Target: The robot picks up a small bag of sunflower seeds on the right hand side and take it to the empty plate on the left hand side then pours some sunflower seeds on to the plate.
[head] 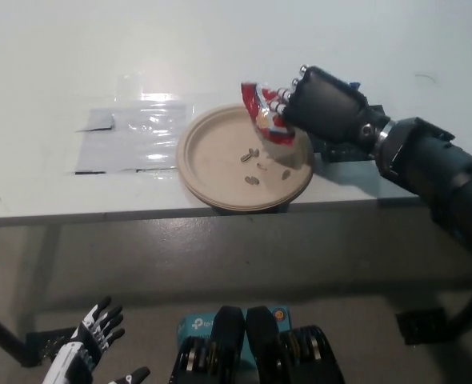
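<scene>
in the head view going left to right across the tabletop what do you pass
clear plastic sheet → plate with a few seeds → red bag → black right hand holding it.

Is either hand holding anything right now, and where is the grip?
The right hand holds the seed bag by its right side, over the plate. The left hand holds nothing.

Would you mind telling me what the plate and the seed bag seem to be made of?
The plate looks like moulded paper or pulp: matte tan, with a stiff raised rim. The bag, held in the right hand, looks like thin printed plastic film or foil: crinkled, red and white. Its finish is too blurred to tell.
</scene>
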Controlling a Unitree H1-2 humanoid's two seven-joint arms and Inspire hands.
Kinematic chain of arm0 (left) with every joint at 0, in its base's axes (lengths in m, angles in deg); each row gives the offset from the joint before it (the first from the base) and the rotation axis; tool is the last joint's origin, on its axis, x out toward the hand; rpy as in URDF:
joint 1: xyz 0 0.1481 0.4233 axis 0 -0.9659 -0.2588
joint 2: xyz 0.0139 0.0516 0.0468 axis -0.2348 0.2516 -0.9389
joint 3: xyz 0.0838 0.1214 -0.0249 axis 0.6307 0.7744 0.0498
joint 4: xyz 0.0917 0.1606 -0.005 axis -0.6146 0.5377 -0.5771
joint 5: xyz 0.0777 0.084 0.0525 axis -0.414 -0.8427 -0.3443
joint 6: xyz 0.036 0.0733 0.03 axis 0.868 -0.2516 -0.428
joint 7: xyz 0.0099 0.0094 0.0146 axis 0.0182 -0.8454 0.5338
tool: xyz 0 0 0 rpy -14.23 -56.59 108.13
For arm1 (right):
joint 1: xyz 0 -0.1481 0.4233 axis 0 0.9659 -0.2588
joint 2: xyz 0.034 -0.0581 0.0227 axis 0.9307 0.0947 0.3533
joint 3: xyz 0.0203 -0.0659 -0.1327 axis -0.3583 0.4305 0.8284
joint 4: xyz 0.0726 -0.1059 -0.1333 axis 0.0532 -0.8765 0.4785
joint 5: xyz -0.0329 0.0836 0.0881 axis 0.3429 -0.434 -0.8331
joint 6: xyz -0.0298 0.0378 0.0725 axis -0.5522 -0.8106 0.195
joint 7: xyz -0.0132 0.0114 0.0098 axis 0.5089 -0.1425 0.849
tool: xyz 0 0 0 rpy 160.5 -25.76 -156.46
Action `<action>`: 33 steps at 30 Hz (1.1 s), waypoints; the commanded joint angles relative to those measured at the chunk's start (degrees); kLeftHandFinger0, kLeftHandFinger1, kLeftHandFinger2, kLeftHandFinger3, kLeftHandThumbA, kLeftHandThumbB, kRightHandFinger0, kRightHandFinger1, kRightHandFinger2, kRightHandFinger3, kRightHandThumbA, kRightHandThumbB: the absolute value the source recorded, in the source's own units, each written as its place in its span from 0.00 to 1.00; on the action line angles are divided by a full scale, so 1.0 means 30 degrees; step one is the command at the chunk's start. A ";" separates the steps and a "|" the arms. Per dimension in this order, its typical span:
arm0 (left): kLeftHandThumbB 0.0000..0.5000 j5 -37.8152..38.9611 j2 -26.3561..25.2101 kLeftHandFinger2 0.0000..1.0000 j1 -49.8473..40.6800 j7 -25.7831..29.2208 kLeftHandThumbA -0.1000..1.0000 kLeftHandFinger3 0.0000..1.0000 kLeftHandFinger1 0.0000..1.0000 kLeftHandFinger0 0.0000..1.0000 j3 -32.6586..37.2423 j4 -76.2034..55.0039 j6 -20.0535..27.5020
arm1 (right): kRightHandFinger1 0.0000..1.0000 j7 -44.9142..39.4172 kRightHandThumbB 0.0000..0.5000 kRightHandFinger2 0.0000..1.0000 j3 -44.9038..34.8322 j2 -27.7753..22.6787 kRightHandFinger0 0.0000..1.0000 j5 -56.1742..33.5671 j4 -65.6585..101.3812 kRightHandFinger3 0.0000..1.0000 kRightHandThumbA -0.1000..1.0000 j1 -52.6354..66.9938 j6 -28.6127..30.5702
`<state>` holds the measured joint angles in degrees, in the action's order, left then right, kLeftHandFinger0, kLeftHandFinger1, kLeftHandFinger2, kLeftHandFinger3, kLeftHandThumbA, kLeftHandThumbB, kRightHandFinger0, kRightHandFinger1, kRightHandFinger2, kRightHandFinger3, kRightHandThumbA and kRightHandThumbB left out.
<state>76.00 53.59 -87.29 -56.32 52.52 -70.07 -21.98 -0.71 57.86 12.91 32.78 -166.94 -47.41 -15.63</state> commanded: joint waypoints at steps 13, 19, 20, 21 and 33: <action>0.62 0.0083 -0.0403 1.00 0.0068 -0.0125 1.00 1.00 1.00 1.00 0.0070 -0.0637 0.0195 | 0.00 -0.1744 0.51 0.00 0.3087 0.0633 0.00 0.1501 -0.0162 0.15 0.00 0.1023 -0.0629; 0.60 0.0123 -0.0382 1.00 0.0169 -0.0129 1.00 1.00 1.00 1.00 0.0085 -0.0626 0.0200 | 0.00 -0.1150 0.68 0.03 0.2547 0.0224 0.00 0.1123 -0.0090 0.31 0.06 0.0844 -0.1120; 0.62 0.0073 -0.0347 1.00 0.0005 -0.0120 1.00 1.00 1.00 1.00 0.0127 -0.0635 0.0179 | 0.00 -0.1125 0.66 0.03 0.2582 0.0180 0.00 0.1175 -0.0081 0.30 0.06 0.1012 -0.1189; 0.64 0.0056 -0.0316 1.00 -0.0002 -0.0060 1.00 1.00 1.00 1.00 0.0124 -0.0671 0.0036 | 0.00 -0.1206 0.65 0.05 0.2473 0.0115 0.00 0.1079 -0.0119 0.28 0.07 0.1067 -0.1276; 0.62 0.0003 -0.0436 1.00 0.0069 -0.0116 1.00 1.00 1.00 1.00 0.0111 -0.0488 0.0293 | 0.00 0.0547 0.57 0.01 -0.0133 -0.0664 0.00 -0.0272 0.0290 0.29 0.00 0.0499 -0.1549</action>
<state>75.95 53.21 -87.11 -56.31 52.66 -70.18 -22.27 -2.02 60.50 13.30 34.85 -166.81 -43.35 -19.90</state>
